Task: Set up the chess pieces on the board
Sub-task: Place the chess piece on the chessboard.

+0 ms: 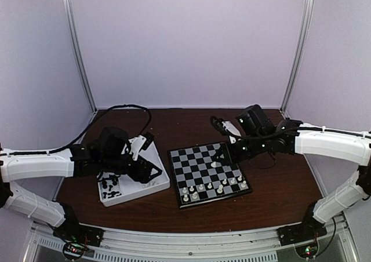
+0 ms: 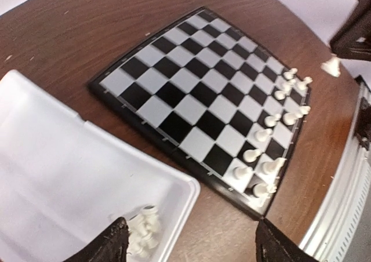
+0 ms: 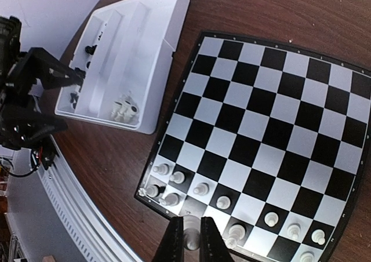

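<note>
The board (image 1: 200,160) lies flat at the centre of the desk (image 1: 278,186), with a white compartment tray (image 3: 145,36) just beside it at 9 o'clock in the top view. Cream-white pieces (image 1: 214,188) stand upright in the two ranks along the board's 6 o'clock edge; the ranks at 12 o'clock are bare, and neither near rank looks full. Spare white pieces (image 3: 124,107) lie on their sides in one tray compartment, and black pieces (image 3: 90,48) lie in another. The right tool (image 3: 190,230) hangs above the board's middle, its fingers pressed together on a single white piece (image 2: 331,66), which is clear of the squares. The left tool (image 2: 191,234) hovers over the tray's 3 o'clock end with its fingers spread wide and nothing between them, and the spare white pieces lie just beneath it. Judged from the frames, each piece is a light, rigid plastic moulding with a smooth, tapering body and a narrow base. It is therefore likely to tip, roll or squirt out of a loose pinch. The recommended hold is across the upper stem or head, fingers closing squarely from both sides, with the piece kept vertical. A piece lying flat in the tray probably needs a grip across its waist and a careful righting before release. Neighbouring pieces stand close together, so descent should be straight down onto the target square.
</note>
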You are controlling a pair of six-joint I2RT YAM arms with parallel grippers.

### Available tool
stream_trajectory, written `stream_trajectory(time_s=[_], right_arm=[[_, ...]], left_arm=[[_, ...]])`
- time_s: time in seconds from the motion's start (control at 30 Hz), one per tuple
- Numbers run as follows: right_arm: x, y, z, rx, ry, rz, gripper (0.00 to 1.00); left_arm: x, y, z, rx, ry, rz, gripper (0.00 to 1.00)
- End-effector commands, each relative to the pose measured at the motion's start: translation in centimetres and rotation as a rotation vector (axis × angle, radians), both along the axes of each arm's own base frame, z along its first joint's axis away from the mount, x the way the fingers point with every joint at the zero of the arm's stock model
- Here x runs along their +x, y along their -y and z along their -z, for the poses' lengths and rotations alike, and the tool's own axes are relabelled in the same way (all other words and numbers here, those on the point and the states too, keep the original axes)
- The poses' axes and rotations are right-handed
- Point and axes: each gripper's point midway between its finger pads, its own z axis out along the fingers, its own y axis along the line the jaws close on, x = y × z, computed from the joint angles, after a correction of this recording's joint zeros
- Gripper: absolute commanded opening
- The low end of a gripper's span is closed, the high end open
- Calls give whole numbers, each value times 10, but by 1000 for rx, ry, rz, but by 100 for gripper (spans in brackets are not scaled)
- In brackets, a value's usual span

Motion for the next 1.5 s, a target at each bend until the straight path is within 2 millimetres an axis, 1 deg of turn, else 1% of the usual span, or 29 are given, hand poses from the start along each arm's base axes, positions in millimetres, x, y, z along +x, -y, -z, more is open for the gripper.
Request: stream_trajectory(time_s=[0.0,0.07,0.17,0.4,0.6,0.7,0.87,0.97,1.23,1.33,1.4,1.47], right_arm=[[-8,9,14,-82,50,10,4],[-12,6,19,-94,58,6,4],[-20,0,27,-122,77,-4,3],[-34,-14,45,-168,133,-7,3],[-39,-16,61,-238,184,2,3],[-39,-13,66,-250,183,24,3],[-34,1,58,-263,219,76,2],[-33,6,54,-268,238,84,3],[-33,15,57,-295,233,108,1],[-34,13,53,-268,238,100,2],[-38,6,53,-244,230,65,3],[-42,-2,57,-229,211,23,3]], left_arm=[[26,-50,18,170,-29,-298,75],[29,-61,24,235,-42,-354,75],[30,-67,29,283,-61,-379,75],[28,-65,43,341,-115,-369,73],[26,-60,50,369,-149,-331,69],[25,-56,51,369,-154,-317,68],[26,-54,49,364,-151,-307,68],[26,-52,50,363,-154,-299,67],[25,-49,53,358,-169,-292,66],[25,-48,53,357,-171,-293,66],[25,-47,53,353,-173,-290,66],[25,-46,54,353,-178,-286,66]])
